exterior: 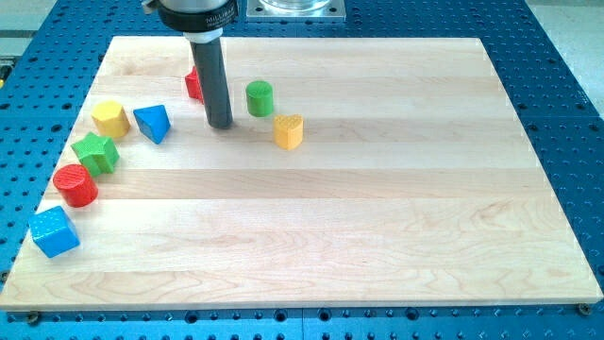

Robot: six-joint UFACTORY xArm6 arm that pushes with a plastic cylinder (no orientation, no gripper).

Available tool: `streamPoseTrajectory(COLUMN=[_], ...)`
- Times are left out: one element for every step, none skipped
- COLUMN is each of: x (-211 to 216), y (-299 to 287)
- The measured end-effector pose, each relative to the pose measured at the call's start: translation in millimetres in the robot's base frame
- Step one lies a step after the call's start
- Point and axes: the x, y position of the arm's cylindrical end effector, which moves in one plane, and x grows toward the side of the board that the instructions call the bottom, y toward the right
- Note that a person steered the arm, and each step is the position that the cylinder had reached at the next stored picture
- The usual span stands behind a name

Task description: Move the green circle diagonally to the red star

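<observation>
The green circle (260, 98) stands on the wooden board (377, 189) near the view's top, left of centre. The red star (193, 83) is to its left and a little higher, mostly hidden behind my rod. My tip (220, 124) rests on the board between the two, slightly below them, about a block's width left of the green circle and not touching it.
A yellow heart (289, 131) lies just below and right of the green circle. At the view's left stand a blue triangle (152, 123), a yellow block (110, 119), a green star (96, 153), a red circle (75, 185) and a blue cube (54, 231).
</observation>
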Motion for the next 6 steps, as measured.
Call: streamPoseTrajectory(x=[-32.1,-68.1,-64.5,-92.4,-105.1,-112.8], y=[48.9,73.6,118.3,110.0,77.3,94.0])
